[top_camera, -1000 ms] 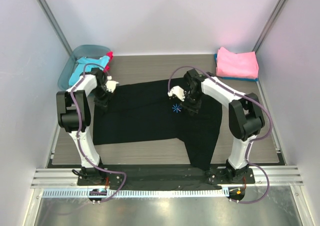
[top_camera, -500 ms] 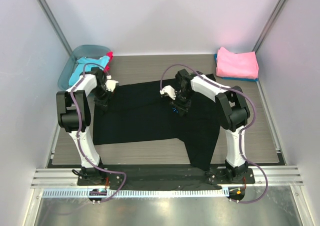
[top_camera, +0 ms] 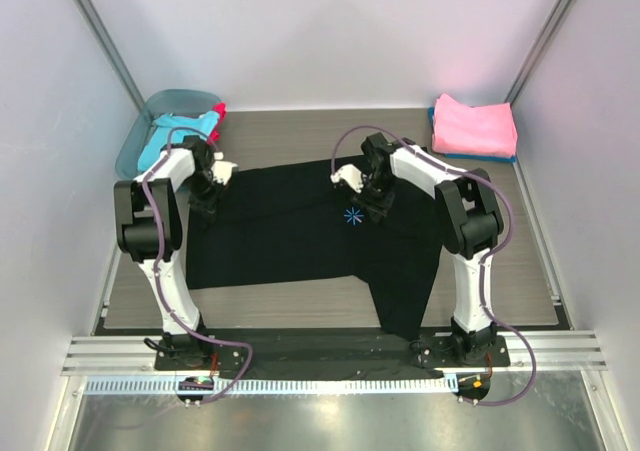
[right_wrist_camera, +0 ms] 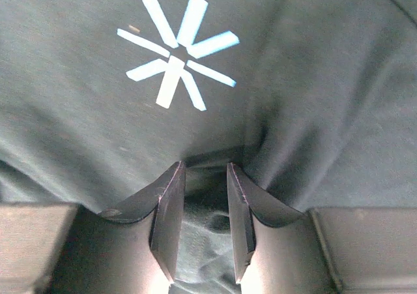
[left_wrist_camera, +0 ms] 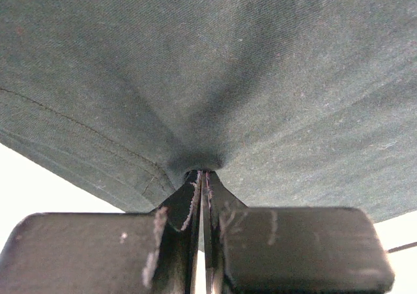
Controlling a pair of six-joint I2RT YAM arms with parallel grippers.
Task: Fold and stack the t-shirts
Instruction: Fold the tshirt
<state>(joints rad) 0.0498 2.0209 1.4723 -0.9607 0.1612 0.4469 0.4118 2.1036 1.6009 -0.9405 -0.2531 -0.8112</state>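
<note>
The black tee [top_camera: 300, 236] is spread flat on the middle of the table [top_camera: 290, 136], with its long axis running from the left edge towards the right edge. At the right, a narrower part is turned towards the near edge and reaches it beside the right arm's base. Which end holds the collar cannot be told. The light-blue asterisk [top_camera: 352, 217] is seen face up a little right of the tee's middle. The left gripper [top_camera: 207, 203] is set down on the tee's far left corner. In the left wrist view, the left gripper [left_wrist_camera: 203, 196] is clenched tight on a pinch of the black cloth, just inside a stitched hem, and creases are drawn towards the fingertips. The right gripper [top_camera: 376, 209] is lowered on the tee just right of the asterisk. In the right wrist view, a loose fold of the tee lies ungrasped between the right gripper's parted jaws, with the asterisk [right_wrist_camera: 177, 49] just beyond the fingertips and wrinkles gathered towards the jaws. A folded pink tee [top_camera: 474, 124] is laid at the far right corner on a blue one [top_camera: 470, 156], of which only an edge is shown. At the far left corner, a turquoise tee [top_camera: 165, 136] and a red tee [top_camera: 217, 111] are held in a tub [top_camera: 130, 146].
</note>
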